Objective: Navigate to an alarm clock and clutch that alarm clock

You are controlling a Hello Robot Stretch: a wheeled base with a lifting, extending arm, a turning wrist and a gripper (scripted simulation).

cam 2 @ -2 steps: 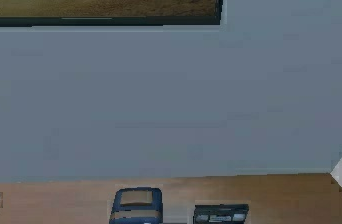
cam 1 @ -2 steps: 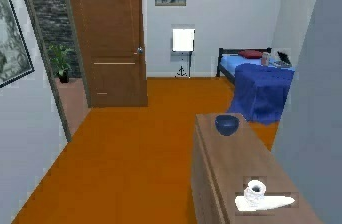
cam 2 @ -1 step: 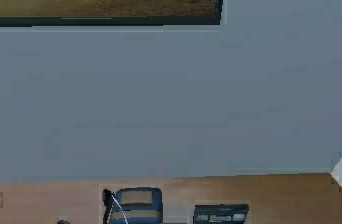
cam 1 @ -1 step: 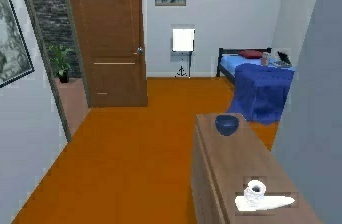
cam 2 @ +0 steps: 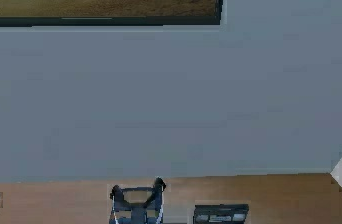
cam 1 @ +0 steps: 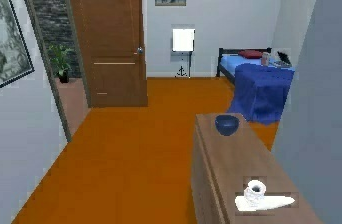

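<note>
Fingers (cam 2: 159,185) at wooden top (cam 2: 49,197), holding nothing

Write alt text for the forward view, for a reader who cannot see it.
A wooden dresser stands at the lower right on an orange floor, bearing a dark blue bowl and a small white roll. Beyond are a brown door and a bed with a blue cover.

Orange floor (cam 1: 129,150), grey walls (cam 2: 179,100), brown door (cam 1: 109,50) & blue bed (cam 1: 259,90) at back, wood dresser (cam 1: 219,165) nr.
</note>
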